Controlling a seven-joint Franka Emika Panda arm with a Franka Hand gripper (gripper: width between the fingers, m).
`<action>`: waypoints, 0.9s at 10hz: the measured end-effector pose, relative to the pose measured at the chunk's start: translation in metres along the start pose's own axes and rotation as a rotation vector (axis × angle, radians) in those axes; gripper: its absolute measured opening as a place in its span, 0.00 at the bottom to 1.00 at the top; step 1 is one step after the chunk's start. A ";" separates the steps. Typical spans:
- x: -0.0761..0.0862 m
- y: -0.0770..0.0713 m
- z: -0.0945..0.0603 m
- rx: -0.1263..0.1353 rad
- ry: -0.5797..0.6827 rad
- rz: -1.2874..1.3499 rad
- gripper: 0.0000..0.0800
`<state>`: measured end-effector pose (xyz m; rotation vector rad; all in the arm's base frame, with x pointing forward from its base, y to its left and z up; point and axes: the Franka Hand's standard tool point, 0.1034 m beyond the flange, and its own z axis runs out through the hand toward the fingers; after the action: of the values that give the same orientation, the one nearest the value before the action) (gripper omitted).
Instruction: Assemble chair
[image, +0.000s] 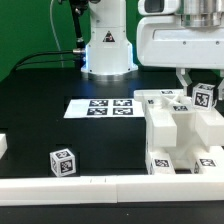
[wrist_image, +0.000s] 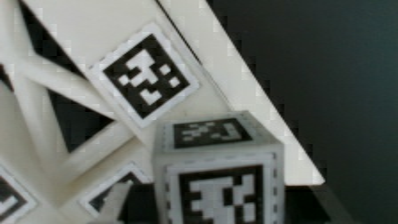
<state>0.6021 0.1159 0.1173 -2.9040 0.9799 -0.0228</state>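
While the gripper (image: 193, 82) has a tagged block between its fingers atop the chair parts (image: 172, 130), just beside the marker board (image: 100, 107), I cannot tell whether it grips; a skewed pinch could tip the block.

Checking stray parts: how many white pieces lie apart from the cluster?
2: tagged block at front; another piece cut by the exterior view's left edge. Others may be hidden.
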 end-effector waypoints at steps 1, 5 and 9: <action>0.000 0.000 0.000 0.000 0.000 0.090 0.36; 0.000 0.002 0.000 0.014 0.003 0.607 0.36; -0.003 0.001 0.000 0.084 0.028 0.875 0.40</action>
<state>0.5989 0.1170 0.1173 -2.1635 2.0746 -0.0486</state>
